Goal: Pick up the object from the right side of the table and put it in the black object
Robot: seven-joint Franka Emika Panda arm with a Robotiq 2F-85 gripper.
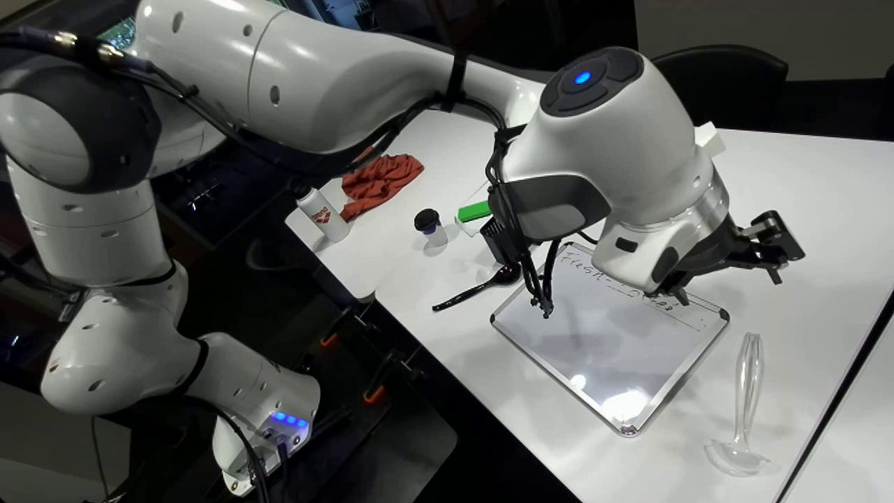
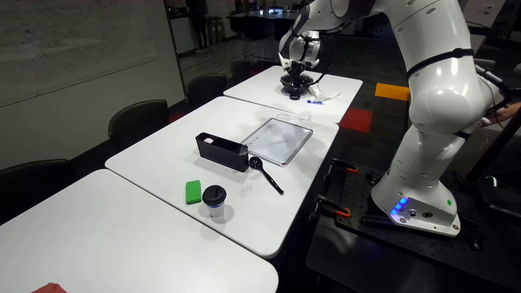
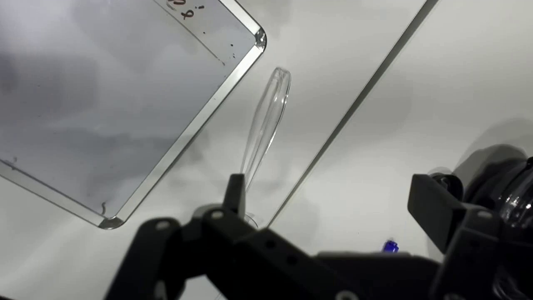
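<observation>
The object, a clear see-through piece with a slim handle and a wider rounded end, lies on the white table beside the whiteboard. It shows in both exterior views [image 1: 747, 391] [image 2: 291, 117] and in the wrist view [image 3: 268, 121], where a finger hides its lower part. My gripper [image 1: 728, 283] is open and empty above the table; in the wrist view [image 3: 331, 191] its left finger overlaps the clear piece. A black bowl [image 2: 288, 87] stands on the far table, and a black ribbed box [image 2: 222, 152] stands beside the whiteboard. I cannot tell which is the black object.
A metal-rimmed whiteboard [image 1: 614, 349] lies beside the clear piece. A black spoon [image 2: 266, 175], a lidded cup [image 2: 214, 199] and a green block [image 2: 193, 192] lie nearby. A blue marker [image 2: 315, 102] lies by the bowl. A bottle [image 1: 325, 216] and red cloth [image 1: 380, 181] are farther off.
</observation>
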